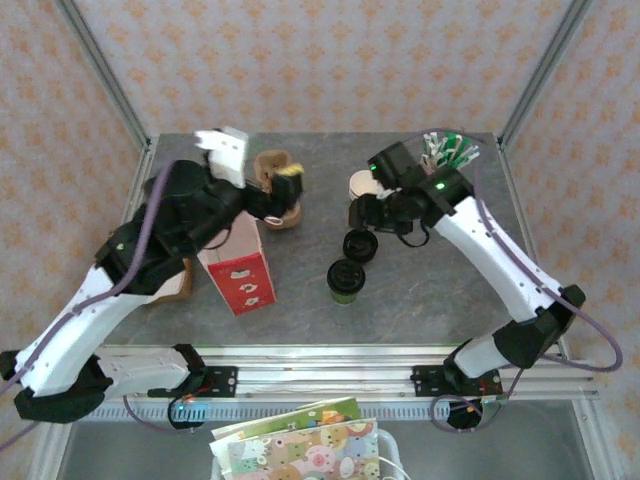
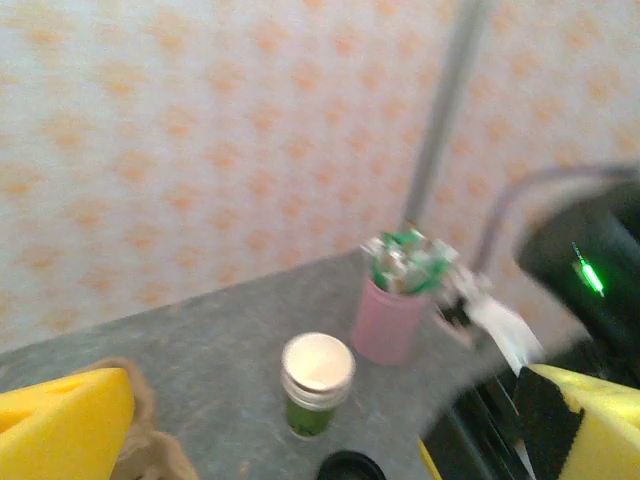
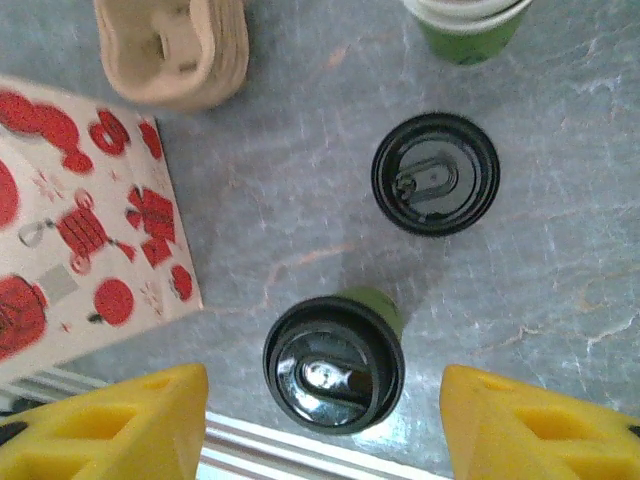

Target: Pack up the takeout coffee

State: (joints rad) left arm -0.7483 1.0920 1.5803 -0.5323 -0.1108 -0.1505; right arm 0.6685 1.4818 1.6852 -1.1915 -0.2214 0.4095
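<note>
right gripper (image 3: 320, 408): its yellow fingers (image 3: 110, 425) stand wide apart and hold nothing. in the right wrist view the coffee (image 3: 334, 363) sits upright between them, lid on, touching neither finger. from above, that gripper hangs over the table (image 1: 420, 300) a little beyond the coffee (image 1: 345, 280), not down around it.

just past the coffee lies a loose lid (image 3: 435, 172), flat on the table and apart from the cup. beyond that stands an open cup (image 3: 468, 20), green outside, no lid. to the left of the coffee is a red-printed bag (image 3: 80, 230), near but not touching. past the bag lies a brown pulp carrier (image 3: 170, 50).

left gripper (image 2: 325, 420): its yellow fingers (image 2: 60, 425) are also spread wide, with nothing between them. from above it hovers at the carrier (image 1: 275, 190), behind the bag (image 1: 240, 270); i cannot tell whether it touches the carrier. ahead of it in the left wrist view stands the open cup (image 2: 317, 385), cream inside. just beside that is a pink holder (image 2: 390, 322) stuffed with green packets. the loose lid's edge (image 2: 350, 465) shows at the bottom of that view.

the coffee stands near the middle of the table, toward the near edge, outside the bag and the carrier.
</note>
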